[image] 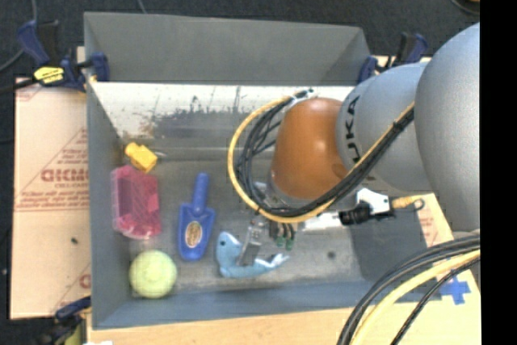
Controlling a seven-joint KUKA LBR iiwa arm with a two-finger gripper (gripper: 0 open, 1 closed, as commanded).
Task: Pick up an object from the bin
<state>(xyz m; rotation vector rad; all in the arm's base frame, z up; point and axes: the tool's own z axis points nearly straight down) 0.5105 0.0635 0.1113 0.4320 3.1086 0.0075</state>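
From above, the pincer (257,245) sits low in the bin (226,52), right over a light-blue fish-shaped toy (229,256) near the front wall. How wide the pincer stands, or whether it grips anything, I cannot tell. Just left of it lies a blue scoop (195,220). Further left there's a green ball (153,273) and a pink block (135,202), with a small yellow piece (140,157) behind them.
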